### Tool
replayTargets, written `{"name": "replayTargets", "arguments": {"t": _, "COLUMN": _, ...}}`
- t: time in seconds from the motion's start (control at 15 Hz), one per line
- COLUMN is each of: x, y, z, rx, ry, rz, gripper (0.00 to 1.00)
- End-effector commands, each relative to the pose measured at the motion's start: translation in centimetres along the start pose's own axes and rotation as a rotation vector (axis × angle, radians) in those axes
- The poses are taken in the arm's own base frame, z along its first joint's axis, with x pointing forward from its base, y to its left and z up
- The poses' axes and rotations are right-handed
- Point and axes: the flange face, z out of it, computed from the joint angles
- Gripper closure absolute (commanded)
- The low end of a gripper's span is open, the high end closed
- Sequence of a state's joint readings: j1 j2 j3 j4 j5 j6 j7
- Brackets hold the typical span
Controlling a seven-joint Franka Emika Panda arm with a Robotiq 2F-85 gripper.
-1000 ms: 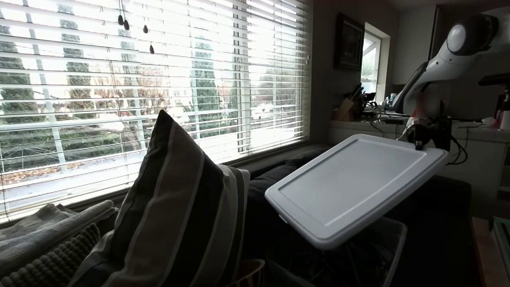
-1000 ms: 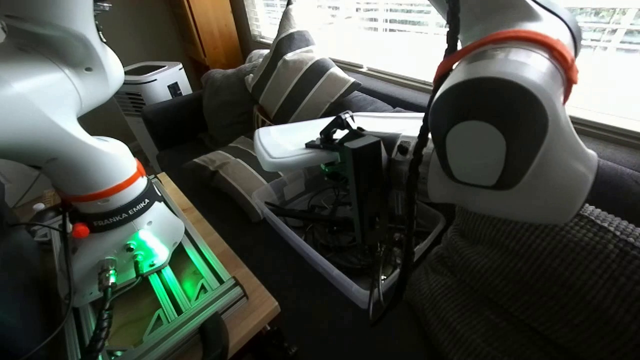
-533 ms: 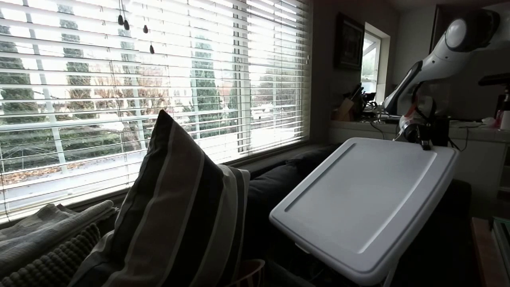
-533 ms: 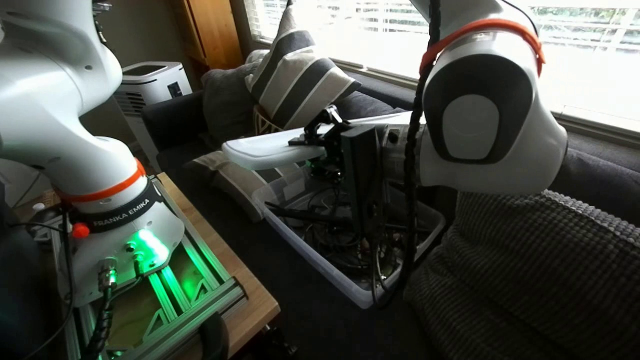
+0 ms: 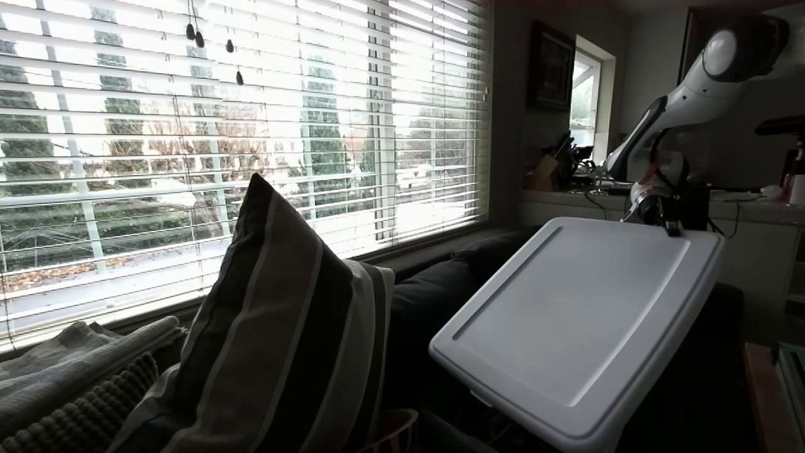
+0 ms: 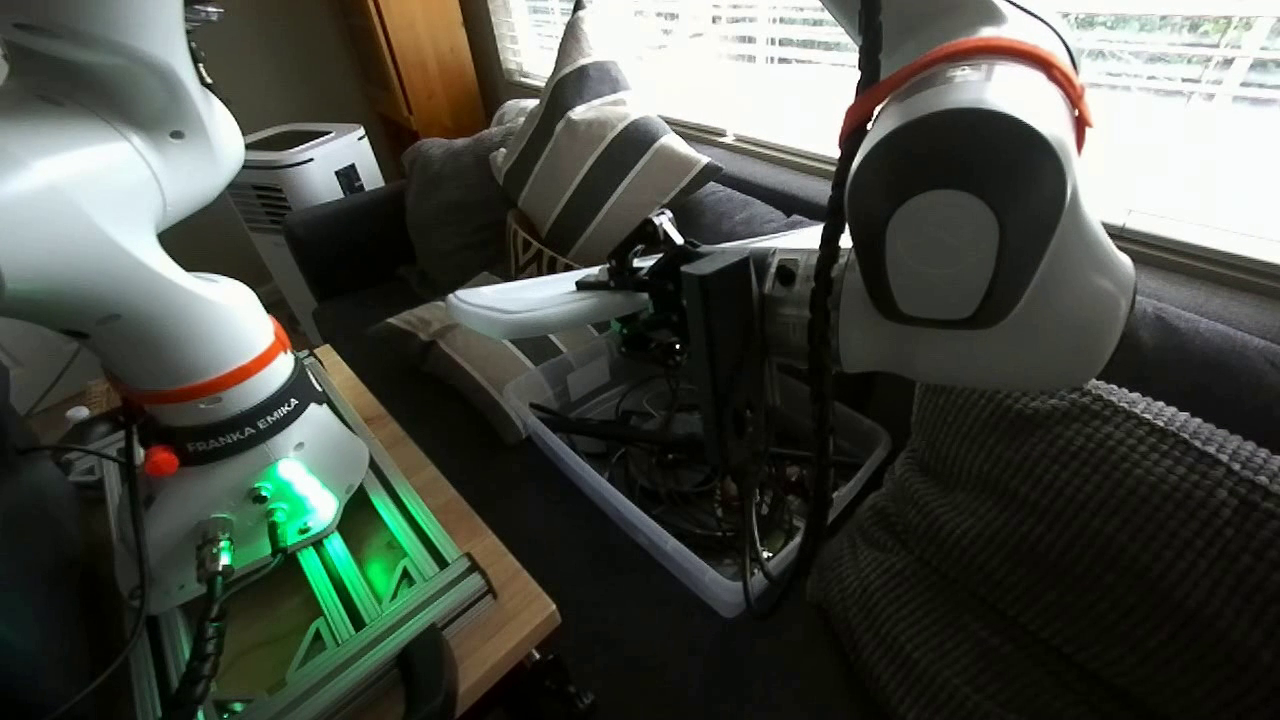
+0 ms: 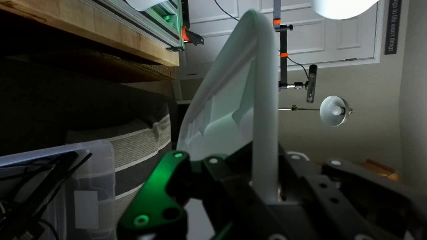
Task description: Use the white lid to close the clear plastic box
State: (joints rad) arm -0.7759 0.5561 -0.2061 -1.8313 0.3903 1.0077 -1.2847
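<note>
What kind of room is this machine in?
It looks like a living room in someone's home: there is a dark sofa, a striped cushion leaning on it, and slatted blinds across a wide window behind.

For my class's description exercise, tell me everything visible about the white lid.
The white lid looks plastic: a round-cornered rectangle with a thick rim, framed top panel, moulded shapes underneath and a tab at one end. The gripper clamps one edge, holding it tilted, not seated on the clear plastic box. Any contact with the box is hidden.
</note>
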Motion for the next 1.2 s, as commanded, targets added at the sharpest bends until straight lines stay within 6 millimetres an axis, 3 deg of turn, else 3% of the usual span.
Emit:
{"name": "replayTargets", "arguments": {"t": 0.0, "x": 0.3, "y": 0.2, "z": -0.1, "rx": -0.004, "ry": -0.022, "rz": -0.007, "gripper": 0.98}}
{"name": "replayTargets", "arguments": {"t": 0.47, "x": 2.0, "y": 4.3, "z": -1.2, "rx": -0.008, "ry": -0.092, "rz": -0.059, "gripper": 0.98}}
{"name": "replayTargets", "arguments": {"t": 1.13, "x": 5.7, "y": 12.9, "z": -1.2, "rx": 0.053, "ry": -0.064, "rz": -0.145, "gripper": 0.98}}
